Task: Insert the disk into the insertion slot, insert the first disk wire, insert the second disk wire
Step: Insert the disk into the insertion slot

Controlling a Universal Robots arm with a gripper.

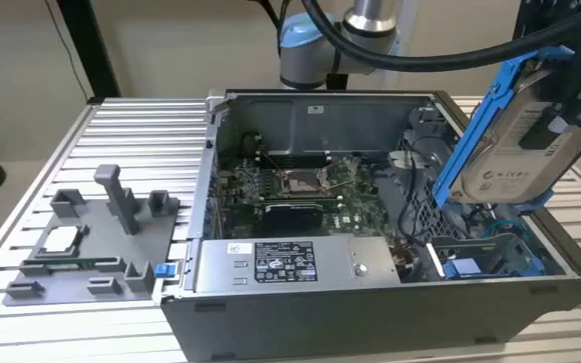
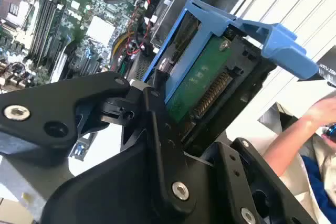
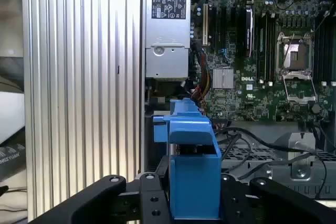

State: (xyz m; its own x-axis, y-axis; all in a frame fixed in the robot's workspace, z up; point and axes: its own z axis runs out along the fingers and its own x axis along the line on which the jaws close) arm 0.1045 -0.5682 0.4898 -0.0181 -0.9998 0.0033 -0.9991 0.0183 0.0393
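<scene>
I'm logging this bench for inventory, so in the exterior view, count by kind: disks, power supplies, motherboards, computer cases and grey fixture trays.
disk: 1
power supply: 1
motherboard: 1
computer case: 1
grey fixture tray: 1
Total: 5

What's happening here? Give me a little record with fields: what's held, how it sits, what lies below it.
held: disk, clamped by the gripper
pose: upright, in the air over the open computer case
below: slot at the exterior view's right, disk not yet in it
also inside: power supply, circuit board
</scene>
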